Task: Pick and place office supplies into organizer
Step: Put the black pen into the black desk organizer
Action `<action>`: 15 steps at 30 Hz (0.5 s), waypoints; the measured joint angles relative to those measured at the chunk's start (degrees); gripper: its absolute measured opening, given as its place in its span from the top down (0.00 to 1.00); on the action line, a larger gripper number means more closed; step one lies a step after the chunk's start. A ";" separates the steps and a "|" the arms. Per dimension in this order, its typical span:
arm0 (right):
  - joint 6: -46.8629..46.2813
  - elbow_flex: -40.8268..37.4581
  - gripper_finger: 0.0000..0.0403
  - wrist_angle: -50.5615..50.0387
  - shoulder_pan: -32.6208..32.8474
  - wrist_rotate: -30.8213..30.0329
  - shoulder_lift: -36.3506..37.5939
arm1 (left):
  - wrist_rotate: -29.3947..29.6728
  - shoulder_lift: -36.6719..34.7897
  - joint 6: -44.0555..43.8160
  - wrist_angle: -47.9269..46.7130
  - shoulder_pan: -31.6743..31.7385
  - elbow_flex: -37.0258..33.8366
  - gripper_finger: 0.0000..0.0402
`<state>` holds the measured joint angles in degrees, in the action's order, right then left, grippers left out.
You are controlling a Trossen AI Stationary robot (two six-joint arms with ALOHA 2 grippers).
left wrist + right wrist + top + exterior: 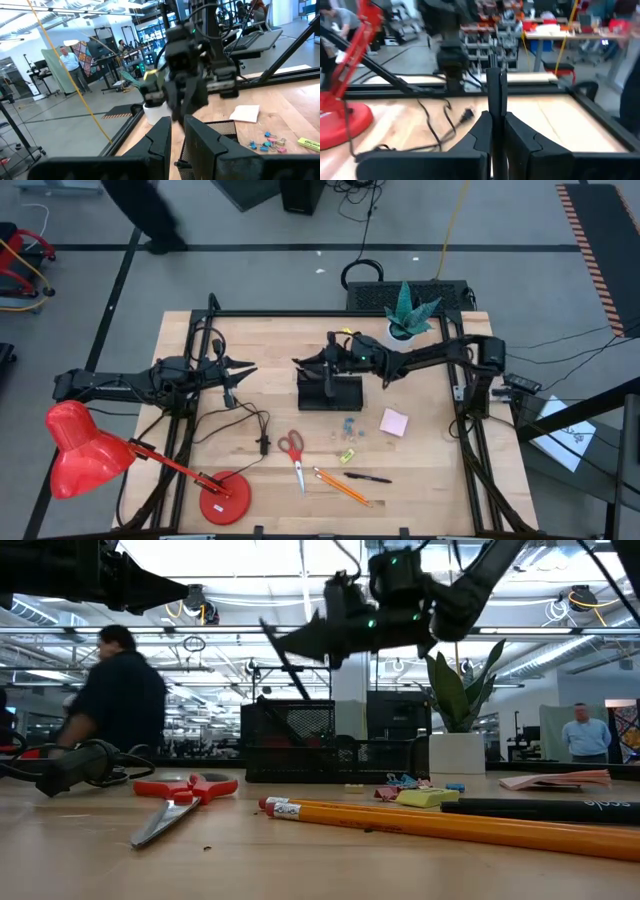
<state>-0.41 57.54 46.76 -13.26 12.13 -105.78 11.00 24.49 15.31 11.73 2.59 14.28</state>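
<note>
near edge of the pale wood-plank bench [430, 470]: two long orange pencils [343, 486] lying slantwise, hexagonal, pink eraser ends toward the scissors. a slim black pen [368, 477] just beside them at 3 o'clock. red-handled scissors [294, 454], steel blades shut, points toward the near edge. round red lamp base [224, 497] at 8 o'clock, glossy red shade [78, 450] beyond it at the bench's left edge.

mid bench: small flat yellow piece [346, 455]; a loose cluster of tiny blue clips [349, 425] above it; square pink sticky-note pad [394, 421] at 3 o'clock of the clips. a thin black cable [250, 420] snakes toward a plug.

centre: black mesh organizer [329, 391], rectangular, taller wire compartment and a lower tray, seen in low view. right gripper [302, 364] hangs over its 10 o'clock corner, fingers pinched closed on a thin black pen [288, 666] that slants downward above the mesh wall, clear of it.

left gripper [246, 370] sits at 9 o'clock, well apart from the organizer, raised, fingers [162, 137] slightly parted, holding nothing.

far edge: white pot [401, 332] with spiky green plant. people stand in the room beyond.
</note>
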 joint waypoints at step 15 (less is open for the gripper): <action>-0.47 0.26 0.94 -3.24 -0.55 0.02 -6.32 | -0.02 0.01 0.71 -0.04 0.00 0.00 0.84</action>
<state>-0.88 57.80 43.52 -13.80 12.16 -112.09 10.98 24.51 16.02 11.68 2.59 14.28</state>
